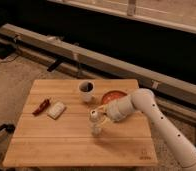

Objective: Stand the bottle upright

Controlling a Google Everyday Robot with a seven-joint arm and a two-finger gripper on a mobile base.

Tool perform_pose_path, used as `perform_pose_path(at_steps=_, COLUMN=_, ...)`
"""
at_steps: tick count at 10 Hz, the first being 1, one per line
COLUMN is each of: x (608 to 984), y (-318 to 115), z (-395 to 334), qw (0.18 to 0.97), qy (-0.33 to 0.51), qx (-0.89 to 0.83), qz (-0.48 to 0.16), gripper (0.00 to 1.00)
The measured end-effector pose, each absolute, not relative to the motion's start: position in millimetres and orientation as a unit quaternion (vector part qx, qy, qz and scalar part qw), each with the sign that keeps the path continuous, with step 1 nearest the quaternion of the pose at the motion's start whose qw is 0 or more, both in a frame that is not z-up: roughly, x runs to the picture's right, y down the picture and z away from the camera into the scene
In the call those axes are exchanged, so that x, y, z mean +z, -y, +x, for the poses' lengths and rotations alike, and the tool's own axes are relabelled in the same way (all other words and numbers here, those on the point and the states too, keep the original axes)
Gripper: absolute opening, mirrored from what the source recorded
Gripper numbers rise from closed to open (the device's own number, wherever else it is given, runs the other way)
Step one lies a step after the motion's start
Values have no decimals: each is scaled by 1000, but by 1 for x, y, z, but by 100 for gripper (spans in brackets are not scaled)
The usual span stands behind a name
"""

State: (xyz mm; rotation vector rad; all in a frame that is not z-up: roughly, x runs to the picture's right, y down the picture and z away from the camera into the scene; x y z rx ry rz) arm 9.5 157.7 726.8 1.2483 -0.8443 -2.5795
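Note:
The bottle point(95, 125) is small and whitish, and it stands roughly upright near the middle of the wooden table point(66, 142), cap end up. My gripper point(99, 115) comes in from the right on a white arm and sits at the bottle's top. It looks in contact with the neck, though the bottle partly hides the contact.
A white cup point(86, 90) with a dark inside stands behind the bottle. An orange-red bowl point(113, 97) lies just behind my arm. At the left are a flat white block point(56, 109) and a red chilli-shaped item point(41, 106). Pale rails run behind the table.

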Motion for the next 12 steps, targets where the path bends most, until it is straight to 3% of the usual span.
perform_pose_path(at_steps=1, x=728, y=-159, z=6, qw=71, qy=286, qx=-861, qz=414, gripper=32)
perform_pose_path(at_steps=3, x=730, y=-160, z=4, qw=67, qy=292, qx=-861, qz=411, gripper=56)
perform_pose_path(at_steps=6, x=733, y=-163, z=1, qw=62, qy=300, qx=-862, qz=405, gripper=79)
perform_pose_path(at_steps=12, x=735, y=-165, z=-3, qw=52, qy=303, qx=-864, qz=398, gripper=80)
